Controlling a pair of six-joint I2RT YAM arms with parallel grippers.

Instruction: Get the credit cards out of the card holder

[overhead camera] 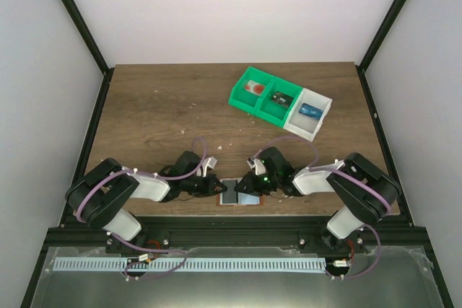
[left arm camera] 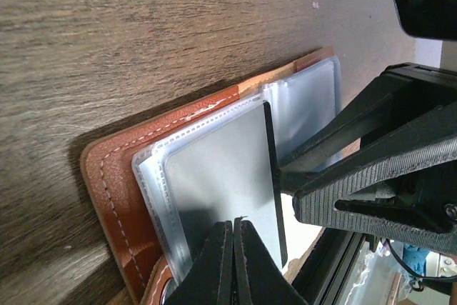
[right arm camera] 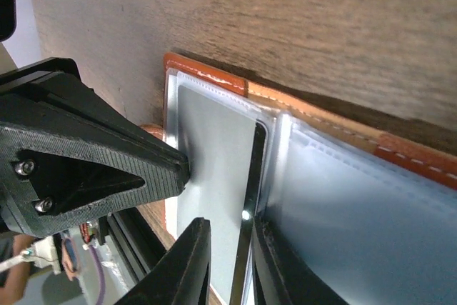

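While the reddish-brown leather folding card holder (overhead camera: pixel 242 198) lies open low in the middle of the top view, right at the near edge of the dark wood-grain desk (overhead camera: pixel 159 106), both arms are crowded onto it.
So the left jaws are shut tight, tips together and planted on the grey dark-edged card (left arm camera: pixel 221 176) that sits among the clear plastic sleeves (left arm camera: pixel 314 98), bottom centre of the left wrist view. Over on the right of that view the right jaws sit either side of the card's dark edge with only a slim gap, and honestly I can't tell if they're actually pinching it. Stitched leather peeks out around the sleeves. A green-and-white compartment tray (overhead camera: pixel 249 108) sits well apart in the upper right of the top view, with a small item in each bin.
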